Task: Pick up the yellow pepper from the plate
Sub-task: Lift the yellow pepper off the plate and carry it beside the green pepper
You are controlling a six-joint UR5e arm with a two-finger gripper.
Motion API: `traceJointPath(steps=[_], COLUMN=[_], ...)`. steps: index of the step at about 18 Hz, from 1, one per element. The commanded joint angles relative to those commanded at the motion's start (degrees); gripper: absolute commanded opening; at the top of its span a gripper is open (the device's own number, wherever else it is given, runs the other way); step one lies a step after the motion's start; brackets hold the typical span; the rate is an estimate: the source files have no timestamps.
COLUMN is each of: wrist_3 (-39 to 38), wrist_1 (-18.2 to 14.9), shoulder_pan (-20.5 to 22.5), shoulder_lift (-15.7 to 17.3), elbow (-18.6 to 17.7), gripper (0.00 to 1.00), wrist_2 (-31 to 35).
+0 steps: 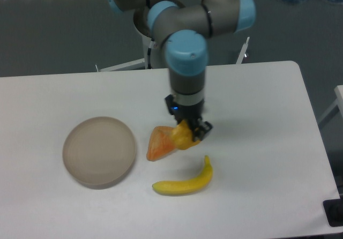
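Note:
My gripper [188, 134] is shut on the yellow pepper [181, 136], a small lumpy yellow-orange piece held in the air above the table, over the right edge of the orange-pink wedge [159, 144]. The plate [99, 151], a round beige-grey dish, lies at the left with nothing in it, well apart from the gripper. The arm's wrist rises straight up from the gripper toward the back of the table.
A yellow banana [186, 181] lies just below the gripper, toward the front edge. The orange-pink wedge sits between plate and gripper. The arm hides the table area behind the gripper. The table's right edge is near x 600.

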Motion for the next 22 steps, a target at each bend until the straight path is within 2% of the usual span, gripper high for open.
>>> traceJointPath(steps=[3, 5, 14, 22], wrist_3=[5.08, 7.90, 8.53, 17.22], wrist_1=[0.00, -1.31, -2.11, -3.96], shoulder_pan=[1.76, 2.73, 5.10, 6.42], shoulder_lift=[-0.09, -0.09, -0.97, -0.26], elbow=[-0.53, -0.88, -0.09, -0.35], gripper=[0.02, 0.02, 0.02, 0.02], wrist_2=[0.18, 0.09, -4.21, -4.57])
